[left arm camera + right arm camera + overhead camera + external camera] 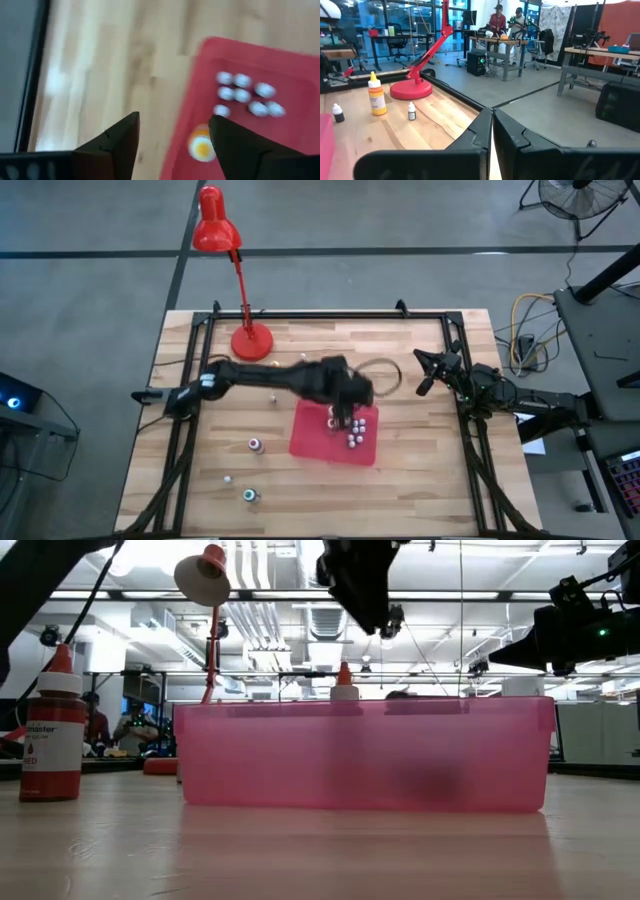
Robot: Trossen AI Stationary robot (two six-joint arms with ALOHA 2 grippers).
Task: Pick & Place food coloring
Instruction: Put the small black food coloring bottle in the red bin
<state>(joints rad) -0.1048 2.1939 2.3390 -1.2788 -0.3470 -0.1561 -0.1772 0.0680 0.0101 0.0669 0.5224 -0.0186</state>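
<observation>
In the pink-red bin, white-capped food coloring point(355, 432) under the left hand's point(345, 418) parted fingers.

Both arms are dark, near-black, built of chunky jointed segments. The left arm point(262, 376) has a pale band near its base end and thickens into a bulky block at the wrist. Its gripper point(172, 145) ends in two matte black wedge-shaped fingers point(119, 142) with angular, faceted edges. The right arm point(520, 398) is slimmer and knobbly, with a small green light showing on it in the low view. Its gripper point(492, 131) has two black fingers with stepped, notched inner edges.
</observation>
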